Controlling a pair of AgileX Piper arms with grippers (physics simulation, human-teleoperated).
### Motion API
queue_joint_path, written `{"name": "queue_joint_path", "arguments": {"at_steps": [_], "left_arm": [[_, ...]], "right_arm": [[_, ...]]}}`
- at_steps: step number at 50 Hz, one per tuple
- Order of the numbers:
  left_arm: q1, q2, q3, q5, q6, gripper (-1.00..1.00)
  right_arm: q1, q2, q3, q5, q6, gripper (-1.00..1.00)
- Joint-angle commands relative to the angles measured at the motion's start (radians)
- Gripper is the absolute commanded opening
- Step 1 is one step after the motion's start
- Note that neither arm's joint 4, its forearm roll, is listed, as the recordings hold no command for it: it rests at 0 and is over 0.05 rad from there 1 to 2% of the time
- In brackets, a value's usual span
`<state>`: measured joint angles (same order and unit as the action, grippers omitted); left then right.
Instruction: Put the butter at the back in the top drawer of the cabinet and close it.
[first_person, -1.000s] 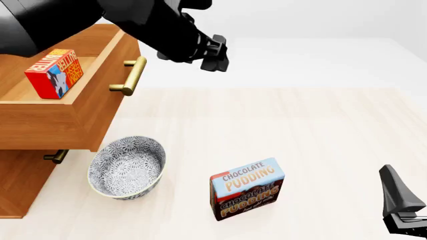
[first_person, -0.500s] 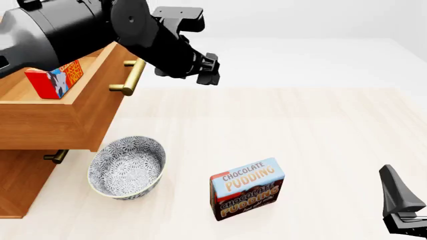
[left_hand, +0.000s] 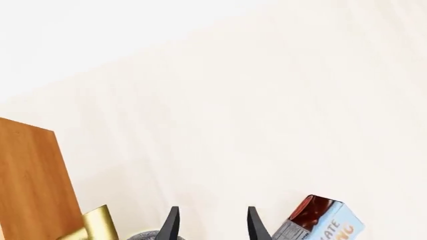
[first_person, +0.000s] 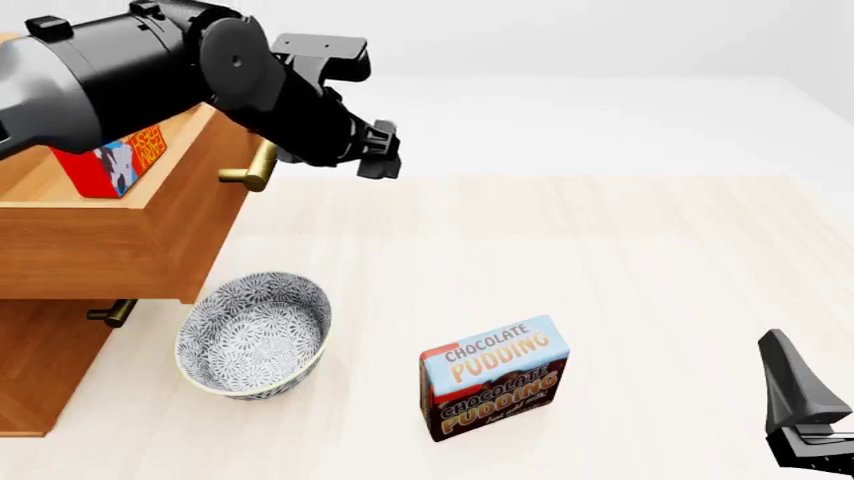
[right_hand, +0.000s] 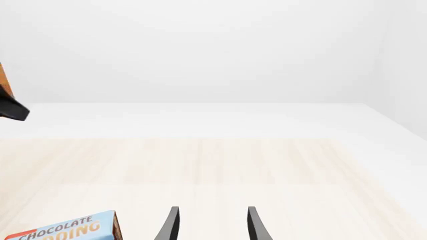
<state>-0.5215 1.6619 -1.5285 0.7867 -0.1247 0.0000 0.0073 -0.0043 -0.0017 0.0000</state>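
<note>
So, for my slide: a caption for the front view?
Butter in the open top drawer; left gripper beside its handle.

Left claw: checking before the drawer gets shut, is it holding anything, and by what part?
Nothing. The left claw is open and empty beside the drawer handle; the butter sits in the drawer.

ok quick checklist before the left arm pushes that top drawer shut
1. Butter inside the top drawer: ok.
2. Drawer open, needs the push: ok.
3. Left gripper empty, fingers apart: ok.
4. Gripper lined up with the brass handle: not ok, it sits off to the right of it.
5. Bowl clear of the drawer's path: ok.
6. Right gripper parked away from the cabinet: ok.
</note>
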Motion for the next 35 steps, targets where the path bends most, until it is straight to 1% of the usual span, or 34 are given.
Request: {"name": "queue_joint_path", "arguments": {"at_steps": [1, 7, 27, 35], "left_arm": [[0.028, -0.007, 0.028, -0.013, 0.008, 1.00], [0.050, -0.015, 0.050, -0.024, 0.019, 1.00], [0.100, -0.035, 0.073, -0.027, 0.026, 1.00], [0.137, -0.059, 0.088, -0.025, 0.036, 1.00]], "right_arm": [[0.000, 0.000, 0.000, 0.000, 0.000, 1.00], [0.000, 0.000, 0.000, 0.000, 0.000, 1.00], [0.000, 0.000, 0.000, 0.000, 0.000, 1.00], [0.000, 0.000, 0.000, 0.000, 0.000, 1.00]]}}
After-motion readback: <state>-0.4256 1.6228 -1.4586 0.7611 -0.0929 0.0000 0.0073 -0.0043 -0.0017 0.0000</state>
